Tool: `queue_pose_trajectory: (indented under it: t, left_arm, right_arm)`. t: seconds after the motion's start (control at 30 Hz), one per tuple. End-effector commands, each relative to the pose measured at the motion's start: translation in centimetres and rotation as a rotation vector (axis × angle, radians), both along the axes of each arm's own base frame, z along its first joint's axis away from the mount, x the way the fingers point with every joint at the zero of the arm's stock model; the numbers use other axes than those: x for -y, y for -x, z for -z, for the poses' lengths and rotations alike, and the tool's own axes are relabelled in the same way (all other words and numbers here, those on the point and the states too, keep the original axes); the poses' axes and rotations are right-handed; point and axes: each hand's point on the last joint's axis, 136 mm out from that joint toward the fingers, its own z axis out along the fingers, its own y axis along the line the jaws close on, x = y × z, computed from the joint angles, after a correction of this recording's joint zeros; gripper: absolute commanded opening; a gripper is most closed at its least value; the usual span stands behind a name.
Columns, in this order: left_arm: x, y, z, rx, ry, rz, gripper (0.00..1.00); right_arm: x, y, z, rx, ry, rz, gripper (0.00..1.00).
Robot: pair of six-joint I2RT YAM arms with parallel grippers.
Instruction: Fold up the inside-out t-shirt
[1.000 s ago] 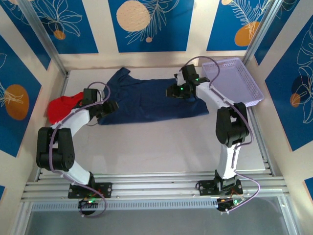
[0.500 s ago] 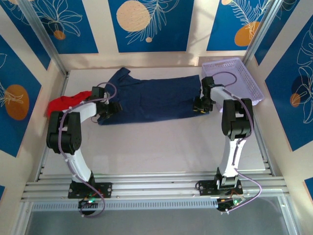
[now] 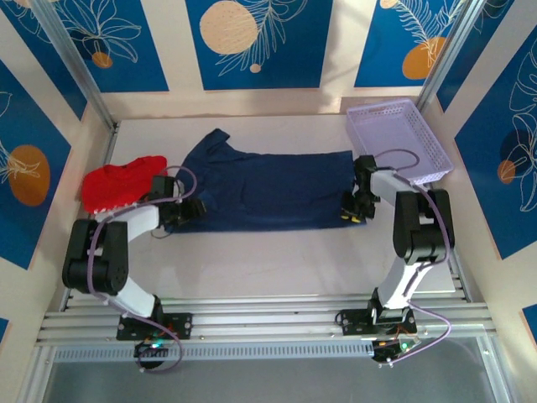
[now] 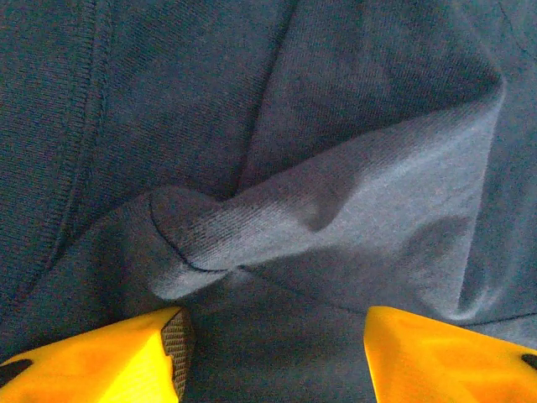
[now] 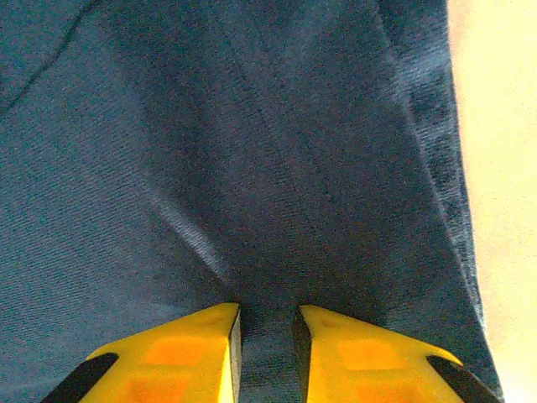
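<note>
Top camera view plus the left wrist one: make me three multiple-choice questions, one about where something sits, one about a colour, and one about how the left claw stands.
1. Where does the lavender plastic mesh basket stand on the pale table?
A. near left corner
B. far right corner
C. middle of the near edge

2. What colour is the crumpled garment beside the dark navy blue cloth t-shirt?
A. green
B. white
C. red

3. How does the left claw stand?
A. jaws wide apart over navy cloth
B. shut on the basket's rim
C. lifting the crumpled garment

Answers: 1 B, it sits at the far edge on the right arm's side. 2 C, it is bright red, by the sleeve end. 3 A, the left wrist view shows the yellow fingers far apart above a fold.
</note>
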Motion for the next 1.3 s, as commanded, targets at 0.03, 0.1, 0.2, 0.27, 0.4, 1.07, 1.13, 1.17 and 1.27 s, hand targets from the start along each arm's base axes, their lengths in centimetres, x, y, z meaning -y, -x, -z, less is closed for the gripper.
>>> queue_pose_trajectory:
  t: [0.03,0.1,0.2,0.27,0.4,1.07,1.13,1.17,1.27]
  left_arm:
    - [0.1,6.8,2.4,-0.182,-0.015,-0.006,0.59]
    - [0.7,6.5,0.5,-0.131,0.007,0.010,0.59]
    - [1.0,4.5,-3.1,-0.006,0.008,0.010,0.60]
    - [1.5,2.6,-5.1,0.069,0.019,0.016,0.61]
    - [3.3,-1.4,-6.8,0.115,0.061,0.069,0.62]
    - [2.8,-2.9,0.5,-0.088,-0.092,0.076,0.58]
    - [1.4,-2.3,0.9,-0.096,-0.138,0.055,0.58]
    - [0.9,-2.1,1.0,-0.098,-0.154,0.049,0.58]
    - [-0.6,-1.7,1.1,-0.100,-0.214,0.032,0.57]
  right_arm:
    - [-0.2,3.9,-1.0,-0.022,-0.054,0.098,0.25]
    - [-0.7,3.7,-2.3,0.028,-0.078,0.084,0.27]
    - [-3.0,1.4,-5.0,0.201,-0.146,-0.013,0.34]
    - [-4.2,-0.1,-6.2,0.278,-0.200,-0.035,0.37]
    - [-6.0,-3.1,-6.4,0.310,-0.270,-0.048,0.39]
    - [-1.3,-1.6,1.1,-0.011,-0.151,0.098,0.32]
    - [-1.1,-1.1,1.5,-0.028,-0.148,0.102,0.29]
    - [-1.0,-0.9,1.5,-0.032,-0.149,0.102,0.28]
    - [-0.7,-0.5,1.5,-0.040,-0.139,0.108,0.28]
